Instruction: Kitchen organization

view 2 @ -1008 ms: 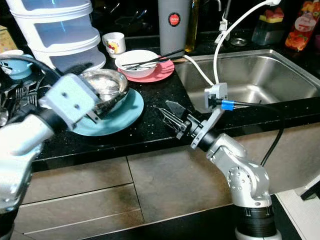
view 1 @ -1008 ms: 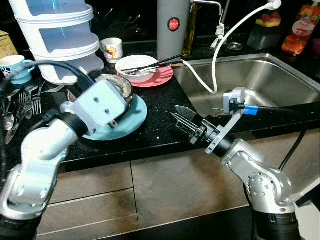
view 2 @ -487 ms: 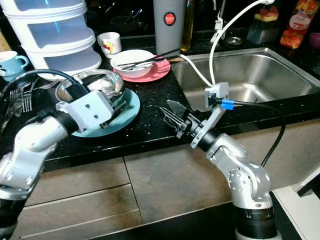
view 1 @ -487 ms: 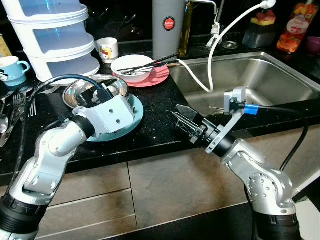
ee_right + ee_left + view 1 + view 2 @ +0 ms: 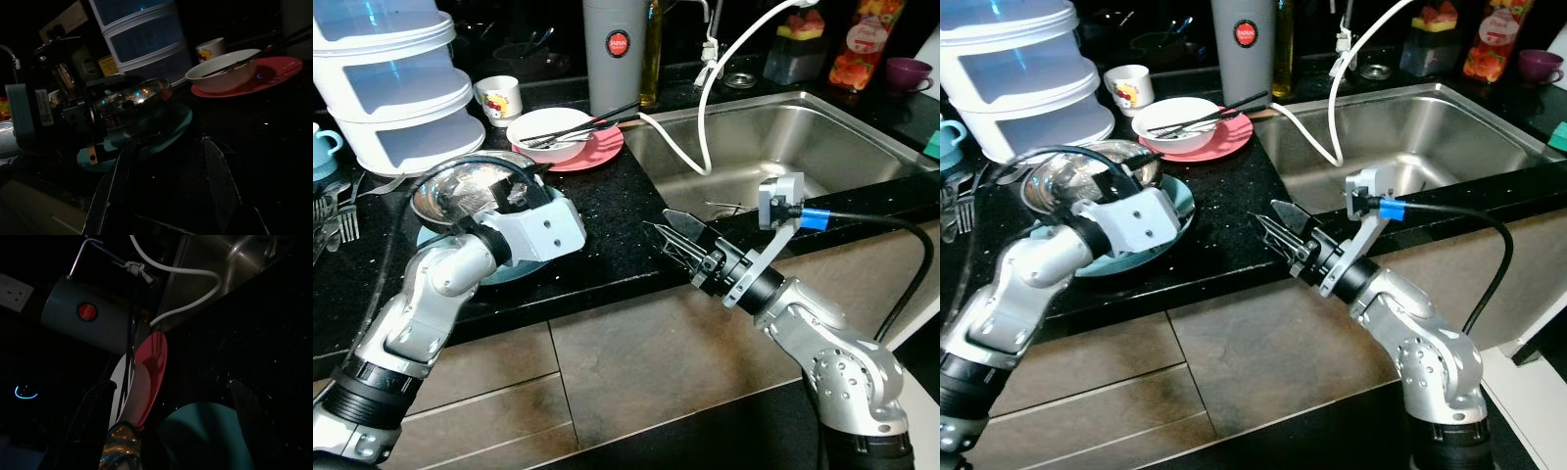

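You had barely begun: the left gripper (image 5: 171,431) held its jaws spread astride the teal plate (image 5: 524,266) bearing the steel bowl (image 5: 460,191), while the right gripper (image 5: 677,238), jaws also spread and empty, faced that stack, with the pink plate (image 5: 592,154) and white bowl (image 5: 546,127) beyond unsorted.

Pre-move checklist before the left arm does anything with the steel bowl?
1. Steel bowl seated on teal plate: ok, tilted but resting on it.
2. Left gripper hold on the bowl: cannot tell, one finger is at the rim, fingers open.
3. Right gripper free: ok, open over the counter edge, holding nothing.
4. Path to sink: not ok, white hose drapes across the back left corner.
5. Neighbours: ok, pink plate with white bowl sits apart from the teal plate.
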Robot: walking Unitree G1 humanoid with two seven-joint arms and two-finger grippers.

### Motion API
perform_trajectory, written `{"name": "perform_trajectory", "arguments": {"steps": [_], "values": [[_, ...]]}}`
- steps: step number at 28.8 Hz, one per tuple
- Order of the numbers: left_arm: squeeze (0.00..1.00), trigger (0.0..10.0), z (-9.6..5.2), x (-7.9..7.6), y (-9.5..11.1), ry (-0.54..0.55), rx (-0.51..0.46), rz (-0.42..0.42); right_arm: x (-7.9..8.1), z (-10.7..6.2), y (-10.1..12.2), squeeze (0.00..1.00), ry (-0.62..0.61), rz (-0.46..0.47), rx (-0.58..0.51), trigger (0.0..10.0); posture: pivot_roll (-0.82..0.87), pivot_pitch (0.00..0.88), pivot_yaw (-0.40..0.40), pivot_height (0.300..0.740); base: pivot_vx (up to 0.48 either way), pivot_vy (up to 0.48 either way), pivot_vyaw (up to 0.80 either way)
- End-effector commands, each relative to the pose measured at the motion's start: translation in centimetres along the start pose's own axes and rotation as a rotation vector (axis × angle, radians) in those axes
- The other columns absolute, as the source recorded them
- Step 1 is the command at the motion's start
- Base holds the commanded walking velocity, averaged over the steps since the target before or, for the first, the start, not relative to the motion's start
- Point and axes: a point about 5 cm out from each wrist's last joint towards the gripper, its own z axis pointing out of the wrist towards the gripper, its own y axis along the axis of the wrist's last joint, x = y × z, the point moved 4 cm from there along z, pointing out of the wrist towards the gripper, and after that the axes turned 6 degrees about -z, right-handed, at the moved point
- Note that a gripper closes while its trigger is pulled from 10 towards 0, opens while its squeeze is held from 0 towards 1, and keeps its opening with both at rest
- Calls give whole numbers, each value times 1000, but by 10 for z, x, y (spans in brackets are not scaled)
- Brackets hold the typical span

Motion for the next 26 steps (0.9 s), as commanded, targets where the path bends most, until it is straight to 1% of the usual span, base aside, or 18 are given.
{"name": "perform_trajectory", "arguments": {"steps": [1,3,5,6,7,8,9,13,19,26], "values": [[0,10000,1,1,-5,1,16,22,1,-2,3,0,-2,0,0,10000,-5,33,62,740,0,0,0],[0,10000,1,4,-11,11,42,36,0,-3,3,0,-4,1,1,10000,-3,30,62,740,0,0,0],[0,10000,1,5,-12,14,47,39,0,-3,3,0,-5,1,1,10000,-3,30,62,740,0,0,0],[0,8588,0,6,-16,17,61,45,0,-2,3,0,-6,-1,2,10000,-3,26,64,740,0,0,0],[0,3922,-1,7,-17,22,67,49,0,-2,3,0,-6,0,0,10000,-1,25,64,740,0,0,0],[0,3922,-1,7,-17,22,67,49,0,-2,3,0,-6,0,0,10000,-1,25,64,740,0,0,0],[0,0,-2,8,-19,25,76,54,0,-2,3,0,-7,1,-1,10000,0,23,65,740,0,0,0],[0,0,-5,11,-23,22,104,63,0,-1,3,0,-11,0,-1,10000,6,20,66,740,0,0,0],[0,0,-8,12,-27,21,127,79,0,-1,3,0,-13,1,-4,10000,11,17,66,740,0,0,0],[0,0,-12,18,-31,44,149,94,-2,0,3,0,-17,3,-7,10000,17,9,65,740,0,0,0]]}}
